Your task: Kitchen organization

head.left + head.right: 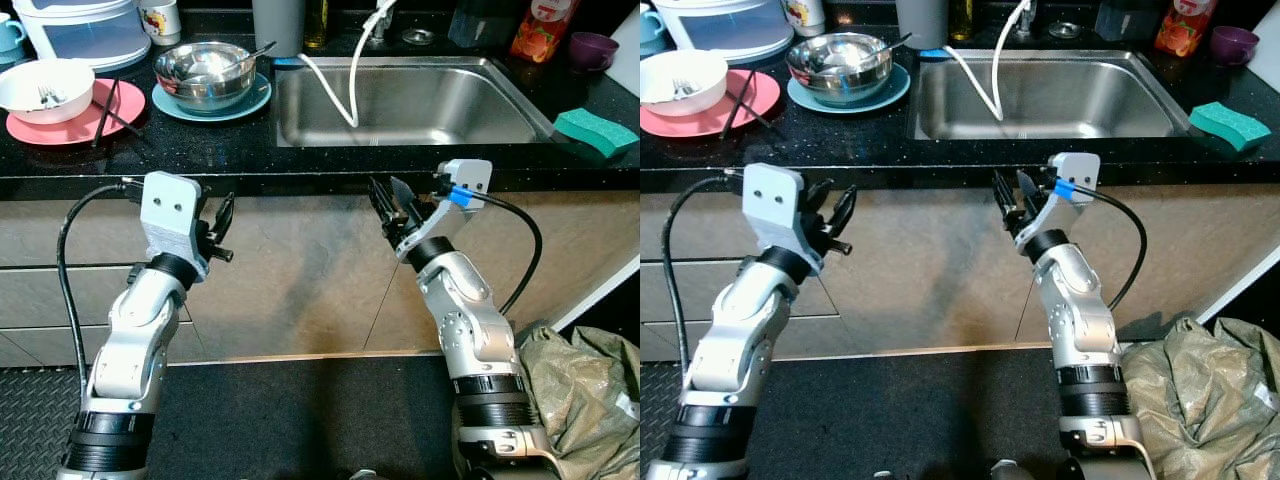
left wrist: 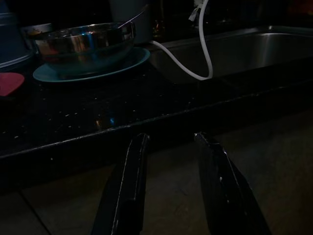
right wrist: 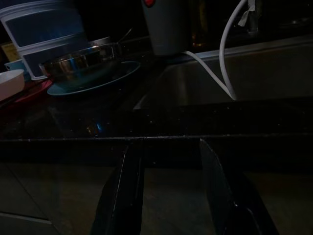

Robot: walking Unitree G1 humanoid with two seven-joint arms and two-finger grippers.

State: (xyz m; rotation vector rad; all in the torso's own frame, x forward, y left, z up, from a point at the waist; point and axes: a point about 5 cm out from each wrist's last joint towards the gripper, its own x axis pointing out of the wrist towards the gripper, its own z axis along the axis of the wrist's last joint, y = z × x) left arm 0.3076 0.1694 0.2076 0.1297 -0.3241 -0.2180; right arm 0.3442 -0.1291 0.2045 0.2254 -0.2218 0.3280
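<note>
Below the counter [image 1: 250,150] edge, both grippers, left [image 1: 222,232] and right [image 1: 392,205], are held spread and empty; the steel bowl [image 1: 205,72] should be approached from above.

No word, brand or number can be read. The orange juice carton [image 1: 543,28] at the far right and the mug [image 1: 160,20] at the far left carry printed designs, too small and blurred to make out.

Left of the sink [image 1: 410,100]: metal bowl [image 1: 205,70] on a plate [image 1: 212,100], farther left a bowl [image 1: 45,88] on another plate [image 1: 65,125]. Right of the sink: sponge [image 1: 596,132]. Behind the sink's right corner: carton [image 1: 543,28].
</note>
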